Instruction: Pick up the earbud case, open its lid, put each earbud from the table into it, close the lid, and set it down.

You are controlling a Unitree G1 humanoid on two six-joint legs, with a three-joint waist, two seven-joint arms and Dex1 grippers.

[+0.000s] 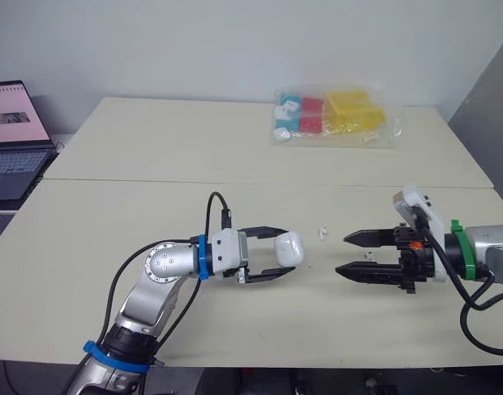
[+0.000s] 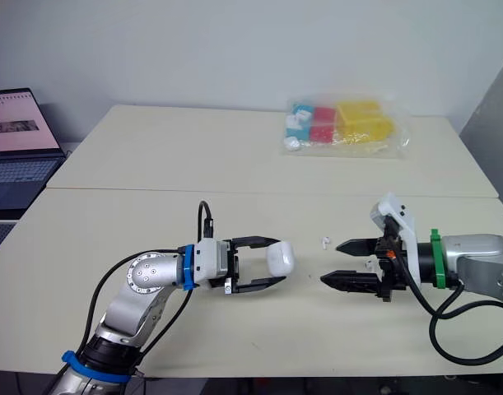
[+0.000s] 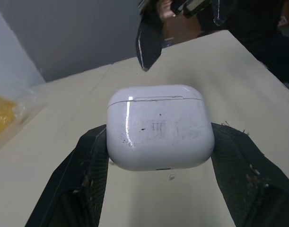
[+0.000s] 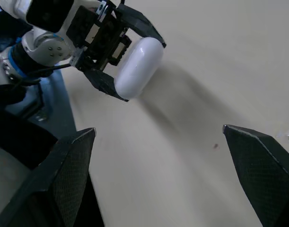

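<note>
Laptop (image 1: 12,140) beyond table's left edge. Clear bag of coloured items (image 1: 337,115) at far side of table (image 1: 152,148), well apart from grippers. Small white earbud (image 1: 323,234) on tabletop between grippers. Left gripper (image 1: 289,252) pinches earbud case (image 3: 159,126) by its sides, lid closed. Right gripper (image 1: 342,253) spread wide, empty, tips facing case, near but apart.

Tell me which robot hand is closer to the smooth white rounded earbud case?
Left. The left gripper holds the smooth white rounded earbud case between its fingers. The right gripper is open, apart from it, pointing at it across a gap.
</note>
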